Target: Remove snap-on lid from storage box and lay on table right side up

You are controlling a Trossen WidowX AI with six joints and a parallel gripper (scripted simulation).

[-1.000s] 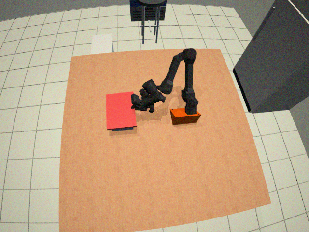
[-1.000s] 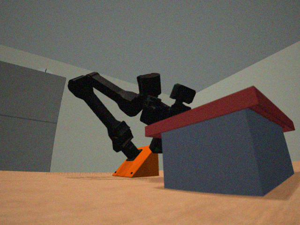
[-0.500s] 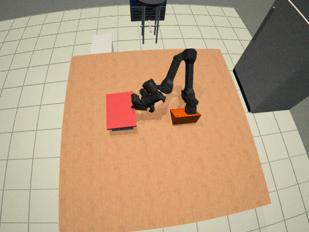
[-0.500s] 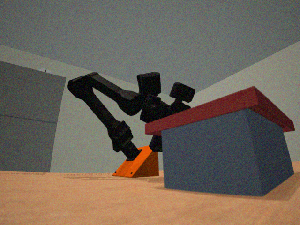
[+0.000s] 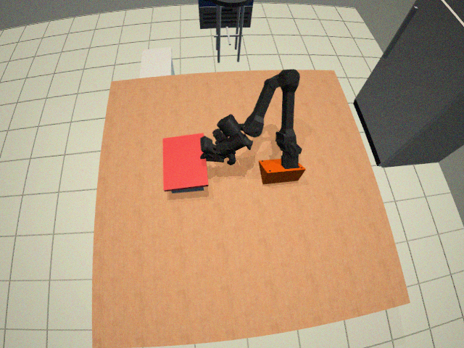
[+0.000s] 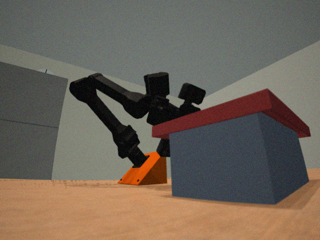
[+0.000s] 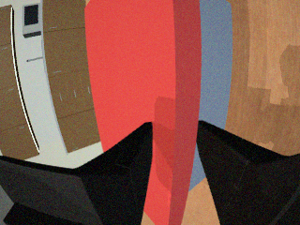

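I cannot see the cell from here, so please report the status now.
Gripper open around the red lid's edge. Lid sits on the blue box, not yet off. Nothing seen in the way.

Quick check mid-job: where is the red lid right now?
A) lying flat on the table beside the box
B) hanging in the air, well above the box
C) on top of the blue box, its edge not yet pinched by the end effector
C: the red lid sits on the blue box, and the wrist view shows the end effector open around its edge.

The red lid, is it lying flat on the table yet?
No, the red lid sits on top of the blue box, its edge not yet pinched by the hand.
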